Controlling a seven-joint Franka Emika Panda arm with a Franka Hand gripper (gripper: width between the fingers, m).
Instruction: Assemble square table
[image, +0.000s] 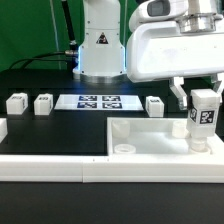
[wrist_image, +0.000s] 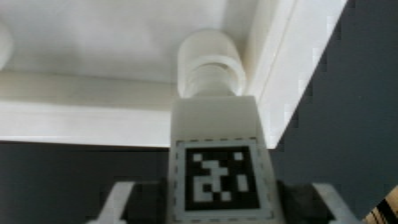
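The white square tabletop (image: 150, 140) lies at the exterior view's right with its raised rim up; a small round boss (image: 124, 147) shows inside it. My gripper (image: 204, 112) is shut on a white leg (image: 204, 124) with a black-and-white tag, held upright over the tabletop's right part. In the wrist view the leg (wrist_image: 221, 150) runs from between my fingers (wrist_image: 135, 200) toward a rounded boss (wrist_image: 214, 62) in the tabletop's corner (wrist_image: 285, 40). Whether the leg's end touches it I cannot tell. Three more legs (image: 15, 102) (image: 44, 103) (image: 154, 105) lie loose on the black table.
The marker board (image: 100, 101) lies flat behind the tabletop, in front of the arm's base (image: 98, 55). A long white border rail (image: 60, 165) runs along the near edge of the table.
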